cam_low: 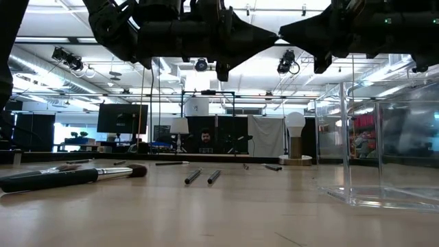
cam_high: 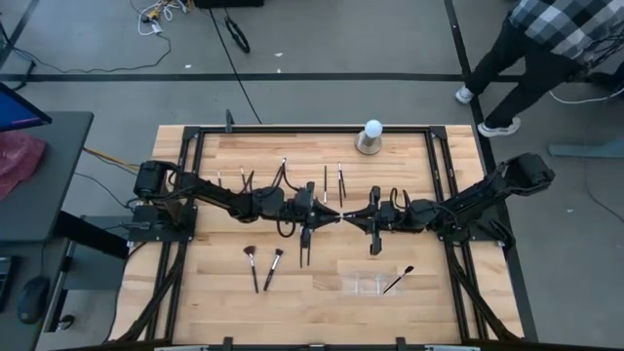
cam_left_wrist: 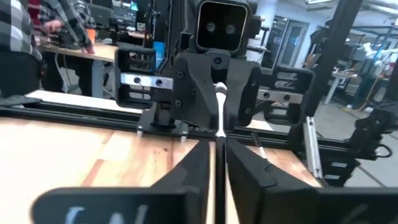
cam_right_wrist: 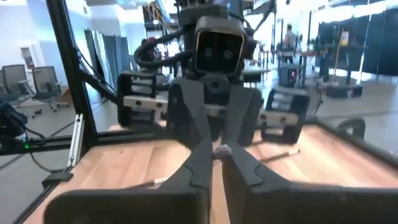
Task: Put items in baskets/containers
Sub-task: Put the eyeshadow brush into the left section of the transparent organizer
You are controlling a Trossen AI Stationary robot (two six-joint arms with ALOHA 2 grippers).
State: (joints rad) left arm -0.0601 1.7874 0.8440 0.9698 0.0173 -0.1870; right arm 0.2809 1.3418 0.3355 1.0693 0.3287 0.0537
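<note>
Wooden counter (cam_high: pixel 214 312) is seen with two brushes (cam_high: pixel 261 266) lying left. At the centre, raised above it, one brush (cam_left_wrist: pixel 219 112) is gripped by the right tool, the left tool (cam_high: pixel 331 215) slightly open around it, tip to tip. At the right, another brush (cam_high: pixel 398 280) rests across the clear tray (cam_high: pixel 363 284).

clear tray (cam_low: pixel 384 147) cut off, far brushes (cam_high: pixel 331 180) tiny

A robotics lab: at the frame's centre a black-framed wooden workbench (cam_high: pixel 322 283) on taped concrete floor, loose cables (cam_high: pixel 161 12) top left, monitors (cam_low: pixel 122 118) and ceiling cameras (cam_low: pixel 200 64) behind.
</note>
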